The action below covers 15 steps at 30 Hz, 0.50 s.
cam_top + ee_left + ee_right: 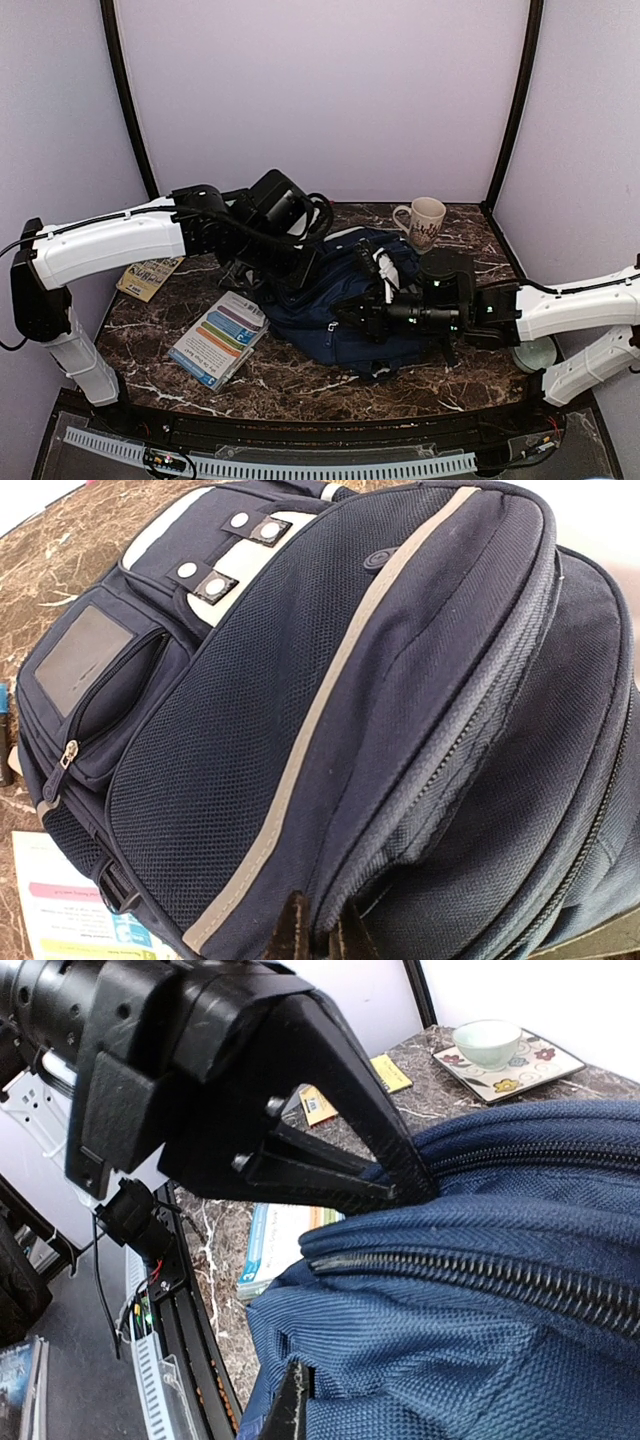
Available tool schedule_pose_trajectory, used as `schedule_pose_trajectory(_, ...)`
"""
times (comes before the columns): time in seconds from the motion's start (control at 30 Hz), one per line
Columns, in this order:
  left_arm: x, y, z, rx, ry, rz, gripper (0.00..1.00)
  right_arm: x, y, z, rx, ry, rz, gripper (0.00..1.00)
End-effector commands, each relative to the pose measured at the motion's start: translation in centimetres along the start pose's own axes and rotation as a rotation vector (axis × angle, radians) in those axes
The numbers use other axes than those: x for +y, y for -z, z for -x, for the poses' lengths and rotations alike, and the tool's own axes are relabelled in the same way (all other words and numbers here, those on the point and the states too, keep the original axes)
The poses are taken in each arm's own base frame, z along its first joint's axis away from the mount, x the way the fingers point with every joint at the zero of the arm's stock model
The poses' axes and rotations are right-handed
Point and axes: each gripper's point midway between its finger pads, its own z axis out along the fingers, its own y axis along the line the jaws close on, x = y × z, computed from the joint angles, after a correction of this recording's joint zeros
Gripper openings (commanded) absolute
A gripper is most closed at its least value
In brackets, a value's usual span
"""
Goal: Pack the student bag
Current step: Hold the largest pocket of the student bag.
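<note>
The student bag (335,310), navy blue with a pale diagonal stripe (330,690) and white snap patches, lies on its side in the middle of the marble table. From the left, my left gripper (298,262) reaches over it. In the left wrist view its tips (320,935) are slightly open near a fold of fabric beside a zipper. My right gripper (352,312) comes in from the right at the bag's near side. In the right wrist view one fingertip (295,1405) presses into the blue fabric and the other is hidden behind a fold. The bag's zippers look closed.
A white mug (424,222) stands behind the bag at the back right. A colourful booklet (222,338) lies left of the bag, with a yellow card (150,277) beyond it. A patterned square plate with a pale green cup (490,1045) sits farther off. Dark wall posts frame the back.
</note>
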Motion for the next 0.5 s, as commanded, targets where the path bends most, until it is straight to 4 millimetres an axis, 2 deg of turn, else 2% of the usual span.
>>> schedule_pose_trajectory(0.0, -0.1, 5.0, 3.2, -0.126, 0.049, -0.024, 0.12, 1.6, -0.8, 3.5, -0.077, 0.027, 0.055, 0.00)
schedule_pose_trajectory(0.13, 0.7, 6.9, 3.2, -0.131, 0.078, -0.001, 0.37, 2.0, -1.3, 3.9, -0.071, 0.036, 0.070, 0.00)
schedule_pose_trajectory(0.33, 1.7, 9.7, 2.1, -0.103, 0.111, 0.019, 0.57, 1.8, -2.3, 4.1, -0.059, 0.036, 0.055, 0.00)
schedule_pose_trajectory(0.37, 2.1, 10.1, 1.8, -0.093, 0.116, 0.037, 0.68, 1.5, -2.6, 4.0, -0.047, 0.038, 0.037, 0.00)
schedule_pose_trajectory(0.4, 2.5, 10.7, 1.6, -0.090, 0.134, 0.055, 0.91, 1.2, -2.9, 4.0, -0.035, 0.041, 0.024, 0.00)
schedule_pose_trajectory(0.43, 3.0, 11.4, 1.4, -0.094, 0.150, 0.070, 0.98, 1.1, -3.1, 3.9, -0.027, 0.043, 0.020, 0.00)
schedule_pose_trajectory(0.47, 3.5, 12.0, 1.3, -0.104, 0.164, 0.086, 0.98, 1.0, -3.4, 3.9, -0.023, 0.042, 0.014, 0.00)
